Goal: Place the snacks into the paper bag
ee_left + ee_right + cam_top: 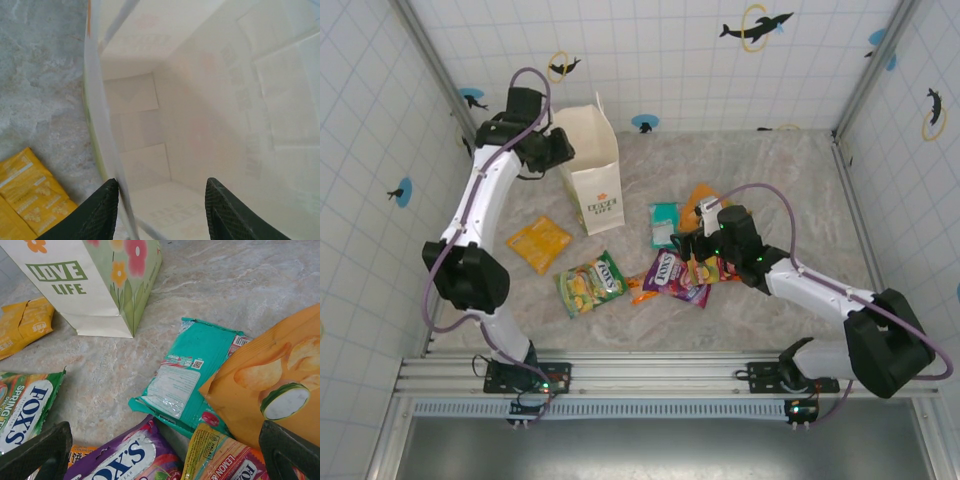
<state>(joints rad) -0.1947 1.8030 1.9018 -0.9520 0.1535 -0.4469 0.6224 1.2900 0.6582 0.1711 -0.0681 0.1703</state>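
Right gripper (688,250): jaws at full spread, empty, nearer arm to the snacks (665,262). Top view: purple packet (675,272) directly beneath, long axis roughly 10-to-4; paper bag (592,170) upright at its 10 o'clock, well apart; left gripper (555,150) at the bag's 9 o'clock rim. Left wrist view: jaws part-spread astride the bag wall, one finger inside, not clamped. Right wrist view: glossy purple packet at 6 o'clock, teal packet (187,377) central, bag at 11.

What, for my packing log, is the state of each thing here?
Paper bag: upright, mouth open, no packet visible inside.
Snack packets: lying on table, outside bag.
Left gripper: jaws apart, astride bag's edge.
Right gripper: open, empty, over packets.
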